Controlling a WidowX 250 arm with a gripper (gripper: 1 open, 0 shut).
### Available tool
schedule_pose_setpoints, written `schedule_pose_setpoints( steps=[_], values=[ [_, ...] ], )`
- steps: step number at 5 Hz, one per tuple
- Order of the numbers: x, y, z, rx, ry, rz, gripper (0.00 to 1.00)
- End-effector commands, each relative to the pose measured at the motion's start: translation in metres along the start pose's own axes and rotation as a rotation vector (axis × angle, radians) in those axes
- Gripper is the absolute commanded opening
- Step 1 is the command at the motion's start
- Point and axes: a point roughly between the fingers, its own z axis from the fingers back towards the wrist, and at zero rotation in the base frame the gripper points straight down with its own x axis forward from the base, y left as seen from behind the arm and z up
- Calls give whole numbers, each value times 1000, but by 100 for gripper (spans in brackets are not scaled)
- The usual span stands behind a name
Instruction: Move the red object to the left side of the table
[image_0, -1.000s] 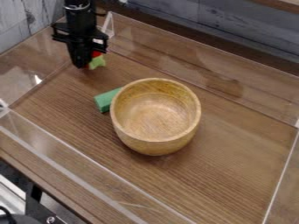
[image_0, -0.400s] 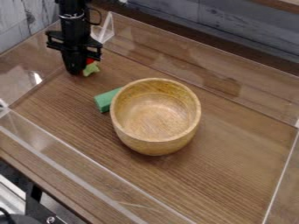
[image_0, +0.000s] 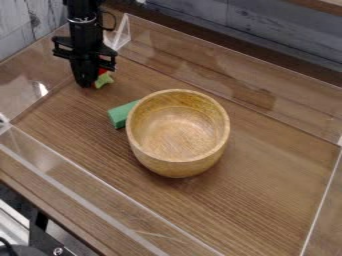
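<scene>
My black gripper (image_0: 90, 76) points straight down at the far left of the dark wood-grain table (image_0: 254, 190). Its fingers are shut on the red object (image_0: 91, 73), a small red toy fruit with a bit of green leaf (image_0: 103, 81) sticking out at its right. The fruit sits low, at or just above the tabletop; I cannot tell if it touches. Most of the fruit is hidden by the fingers.
A round wooden bowl (image_0: 179, 131) stands mid-table, to the right of and nearer than the gripper. A flat green piece (image_0: 123, 114) lies against the bowl's left side. Low clear acrylic walls (image_0: 27, 90) edge the table, one just left of the gripper.
The gripper with the red fruit has shifted a little to the left and down since the earliest frame; over the last half second it is still.
</scene>
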Motion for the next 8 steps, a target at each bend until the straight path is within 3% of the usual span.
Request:
schedule_pose_setpoints(
  steps=[1, 4, 5, 7, 8],
  values=[
    [-1, 10, 1, 12, -7, 34, 0],
    [-6, 9, -8, 15, 20, 42, 0],
    [-6, 8, 5, -2, 4, 40, 100],
    [-7, 5, 47, -51, -72, 43, 100],
    [-8, 2, 83, -85, -134, 46, 100]
  ],
)
